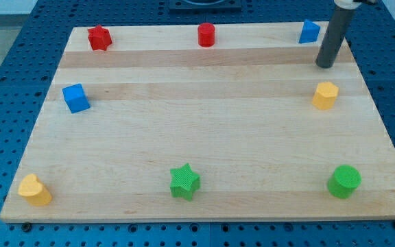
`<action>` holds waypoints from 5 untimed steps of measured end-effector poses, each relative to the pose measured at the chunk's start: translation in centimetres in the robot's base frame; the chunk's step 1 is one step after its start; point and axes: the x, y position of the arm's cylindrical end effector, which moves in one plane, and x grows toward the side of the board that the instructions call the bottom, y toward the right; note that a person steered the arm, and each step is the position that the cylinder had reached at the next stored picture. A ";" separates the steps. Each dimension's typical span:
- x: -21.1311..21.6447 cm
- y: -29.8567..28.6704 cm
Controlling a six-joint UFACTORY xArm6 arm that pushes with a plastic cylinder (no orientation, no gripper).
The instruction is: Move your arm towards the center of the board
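1. At the view's top right, my tip rests on the wooden board, just right of and below the blue block and above the yellow hexagonal block. There is no gripper, only the rod.
2. The board's centre lies well to the tip's lower left.
3. Along the top: red star, red cylinder.
4. Left edge: blue cube, yellow block.
5. Bottom: green star, green cylinder.
6. The board lies on a blue bench.

My tip sits just beside the blue block.
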 end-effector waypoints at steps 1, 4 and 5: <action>0.0 0.0; 0.0 -0.4; 0.0 -1.0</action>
